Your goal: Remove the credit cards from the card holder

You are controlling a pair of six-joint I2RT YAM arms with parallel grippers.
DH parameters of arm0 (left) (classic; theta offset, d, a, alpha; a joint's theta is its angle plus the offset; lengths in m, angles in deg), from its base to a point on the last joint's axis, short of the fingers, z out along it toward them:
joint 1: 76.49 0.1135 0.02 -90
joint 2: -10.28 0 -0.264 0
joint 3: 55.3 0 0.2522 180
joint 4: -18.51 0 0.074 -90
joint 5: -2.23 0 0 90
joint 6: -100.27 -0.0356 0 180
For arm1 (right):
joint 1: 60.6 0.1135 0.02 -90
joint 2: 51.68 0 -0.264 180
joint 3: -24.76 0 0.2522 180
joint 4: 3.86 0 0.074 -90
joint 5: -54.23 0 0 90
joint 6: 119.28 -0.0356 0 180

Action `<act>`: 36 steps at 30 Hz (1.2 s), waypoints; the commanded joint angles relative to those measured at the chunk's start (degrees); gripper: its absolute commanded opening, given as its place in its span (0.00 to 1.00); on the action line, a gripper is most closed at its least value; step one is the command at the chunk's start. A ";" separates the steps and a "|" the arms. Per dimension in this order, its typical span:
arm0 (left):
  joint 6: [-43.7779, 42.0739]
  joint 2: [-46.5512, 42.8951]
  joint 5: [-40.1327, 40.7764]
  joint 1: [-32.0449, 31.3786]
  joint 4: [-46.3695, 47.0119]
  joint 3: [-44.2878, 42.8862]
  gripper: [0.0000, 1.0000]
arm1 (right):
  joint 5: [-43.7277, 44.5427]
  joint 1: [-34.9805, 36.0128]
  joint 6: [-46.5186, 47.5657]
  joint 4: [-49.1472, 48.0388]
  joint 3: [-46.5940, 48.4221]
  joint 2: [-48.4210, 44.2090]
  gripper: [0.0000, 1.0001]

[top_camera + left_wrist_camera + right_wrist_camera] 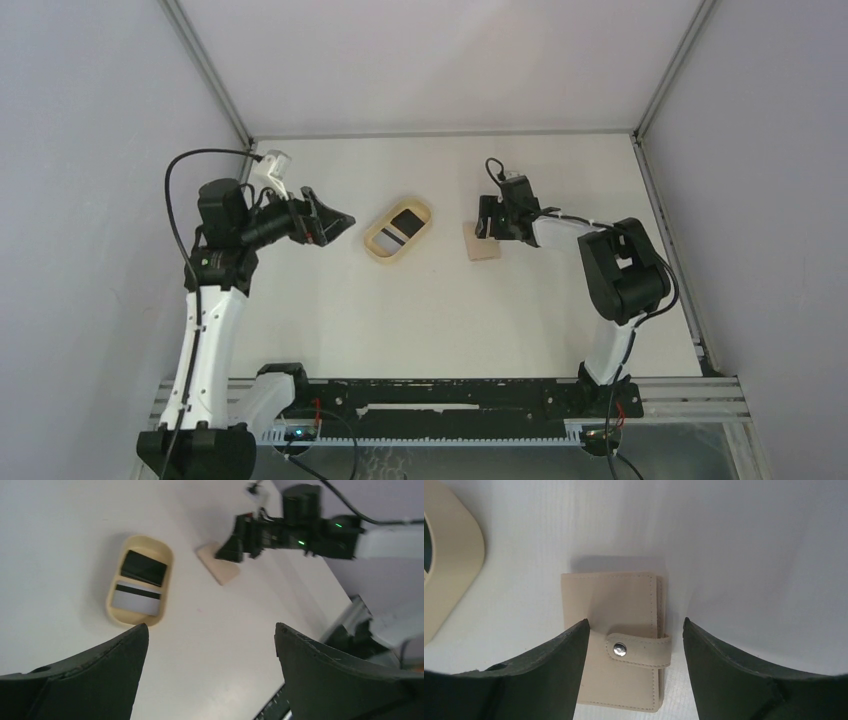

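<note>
Card holder (609,600), snapped closed, lies directly under right gripper (635,622), between wide-open jaws. Long axis runs across closing line. Left gripper (211,626), also wide, stays out: well apart.

No legible text, label, brand, number or sign is found in any view. The card holder (609,605) is marked only by stitching and a blank metal snap (619,649). The pale card (133,603) is marked only by a dark stripe (138,591).
</note>
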 commanded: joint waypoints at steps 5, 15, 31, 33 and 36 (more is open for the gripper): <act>-5.08 -4.59 -14.90 -0.10 -9.46 -2.81 1.00 | 0.77 1.85 -1.19 0.09 1.93 2.37 0.76; 4.57 -14.92 8.48 -0.26 -3.11 5.18 1.00 | 1.57 3.05 -2.25 1.74 -0.29 1.72 0.42; 22.97 -27.76 40.61 -27.15 12.10 32.51 1.00 | -5.21 8.39 -4.29 -0.32 -15.02 -13.51 0.00; 25.01 -26.48 44.22 -30.63 15.68 35.49 0.99 | -5.25 10.03 -5.86 0.11 -16.55 -16.20 0.00; 26.63 -21.36 50.37 -38.21 18.91 36.99 0.95 | -3.52 12.40 -8.01 1.23 -17.92 -19.72 0.00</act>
